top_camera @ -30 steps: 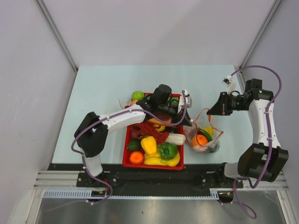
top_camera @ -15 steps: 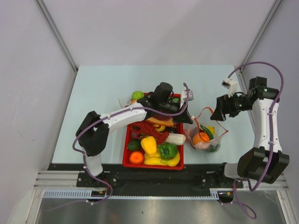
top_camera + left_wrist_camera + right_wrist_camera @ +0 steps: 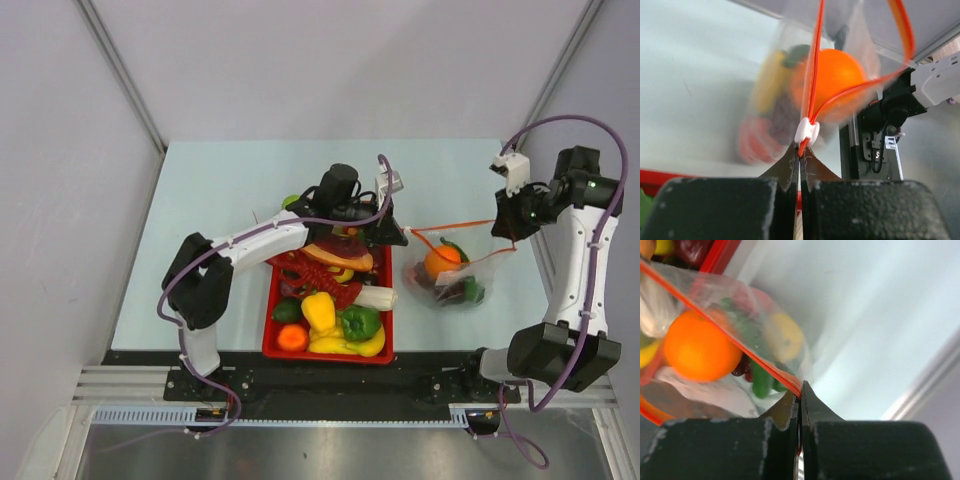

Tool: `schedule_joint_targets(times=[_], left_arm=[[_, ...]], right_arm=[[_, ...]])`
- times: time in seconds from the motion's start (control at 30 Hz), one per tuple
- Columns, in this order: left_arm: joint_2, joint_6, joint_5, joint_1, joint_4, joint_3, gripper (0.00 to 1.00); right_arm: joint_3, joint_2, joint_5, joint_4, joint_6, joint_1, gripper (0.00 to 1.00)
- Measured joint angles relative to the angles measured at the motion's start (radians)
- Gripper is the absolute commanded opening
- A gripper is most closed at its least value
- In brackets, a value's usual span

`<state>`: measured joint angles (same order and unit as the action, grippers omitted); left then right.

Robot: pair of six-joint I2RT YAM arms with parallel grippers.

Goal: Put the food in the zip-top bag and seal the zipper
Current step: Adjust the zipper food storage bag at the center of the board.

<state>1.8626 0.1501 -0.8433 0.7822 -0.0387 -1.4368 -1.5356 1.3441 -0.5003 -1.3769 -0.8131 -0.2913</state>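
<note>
Loading looks mostly done: the clear crinkly plastic zip-top bag [image 3: 462,288] sits on the pale blue table [image 3: 220,200], just right of the red rectangular plastic tray [image 3: 268,322], with a round glossy toy orange [image 3: 441,262], a yellow plastic lemon [image 3: 785,337] and dark green and purple pieces inside. The tray holds more toys; can't tell if any belong in the bag. Sealing has barely started: past the small white plastic slider [image 3: 807,133], the thin orange-red zipper [image 3: 814,75] splits into two strands, so the mouth is open. The left gripper [image 3: 801,156] is pinched on the zipper's left end beside the slider, and the right gripper [image 3: 800,391] is clamped on its right corner. The zipper's long axis runs left-right between them; the bag body sags nearside and the mouth likely faces up and away.
</note>
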Motion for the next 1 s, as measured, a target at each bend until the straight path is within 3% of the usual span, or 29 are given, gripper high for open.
schedule_joint_targets(times=[0.1, 0.23, 0.5, 0.57, 0.6, 0.63, 0.73, 1.0], left_arm=[[-0.001, -0.011, -0.006, 0.011, 0.001, -0.038, 0.00], [-0.006, -0.020, -0.021, 0.042, 0.047, -0.056, 0.00], [-0.005, 0.004, -0.034, 0.051, 0.082, -0.056, 0.00], [-0.005, 0.020, -0.037, 0.051, 0.078, -0.057, 0.00], [-0.005, 0.028, -0.038, 0.051, 0.076, -0.058, 0.00], [-0.006, 0.034, -0.039, 0.051, 0.075, -0.058, 0.00], [-0.005, 0.081, -0.032, 0.045, 0.073, -0.058, 0.00], [0.032, 0.159, -0.013, 0.005, 0.053, -0.111, 0.00]], right_arm=[[-0.074, 0.005, -0.012, 0.010, -0.019, -0.031, 0.00], [-0.039, -0.001, -0.002, 0.021, -0.056, -0.034, 0.08], [0.005, 0.050, 0.002, 0.013, -0.109, -0.033, 0.05], [-0.019, 0.052, 0.003, 0.014, -0.121, -0.033, 0.16], [-0.028, 0.052, 0.003, 0.013, -0.125, -0.032, 0.27], [-0.033, 0.051, 0.003, 0.015, -0.129, -0.033, 0.51], [-0.020, 0.051, 0.003, 0.020, -0.138, -0.034, 0.81], [-0.019, 0.049, -0.112, 0.057, -0.103, -0.033, 0.98]])
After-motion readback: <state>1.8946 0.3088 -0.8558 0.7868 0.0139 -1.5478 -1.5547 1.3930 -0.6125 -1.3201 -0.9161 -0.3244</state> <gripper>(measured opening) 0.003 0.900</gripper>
